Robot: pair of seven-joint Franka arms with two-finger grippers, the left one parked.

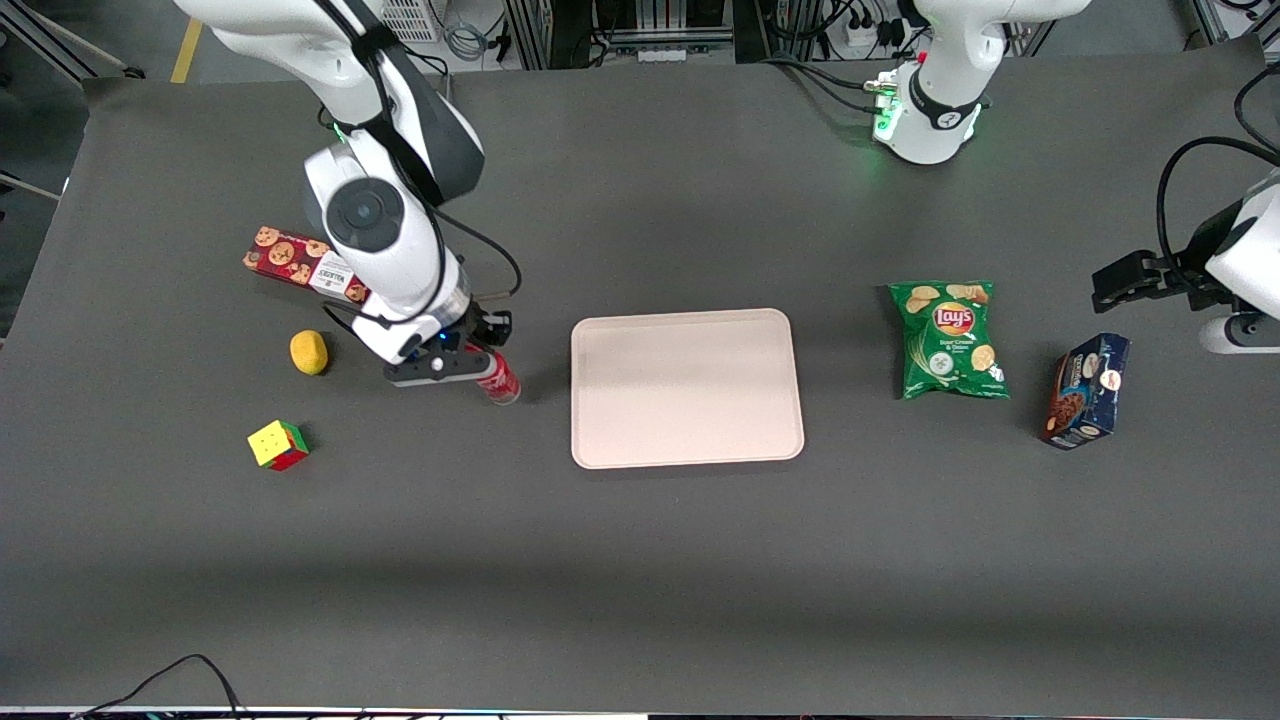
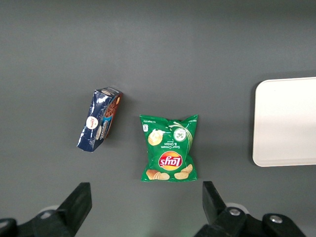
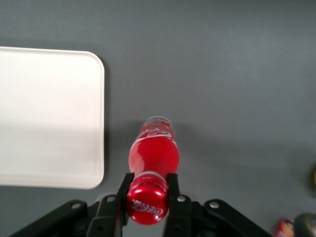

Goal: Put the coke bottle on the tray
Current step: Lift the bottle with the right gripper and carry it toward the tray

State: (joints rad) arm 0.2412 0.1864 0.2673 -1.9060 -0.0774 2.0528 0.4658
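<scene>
Coke bottle (image 1: 497, 380) is held just above the dark grey table mat (image 1: 640, 560) left of centre in the front view, just beside the tray (image 1: 686, 387) but apart from it, with a strip of bare mat between them. Its long axis runs roughly vertical: the wrist camera looks down its length, with the red cap (image 3: 146, 198) nearest the lens and the base (image 3: 157, 121) just above the mat. In the front view the body leans slightly, its lower end toward the tray. The gripper (image 1: 470, 352) sits directly above the bottle, its two black fingers (image 3: 123, 190) closed on the neck just under the cap, one on each side, pads pressing the bottle. The tray lies flat at frame centre with its long axis across the frame; nothing rests on it. At left of the front view a yellow lemon (image 1: 309, 352) lies near the arm, a Rubik's cube (image 1: 278, 445) sits lower and nearer the camera, and a red cookie box (image 1: 300, 262) lies partly under the arm. Toward the parked arm's end a green Lay's chips bag (image 1: 948, 340) lies flat, and a dark blue cookie box (image 1: 1087, 390) lies toward the right edge.
</scene>
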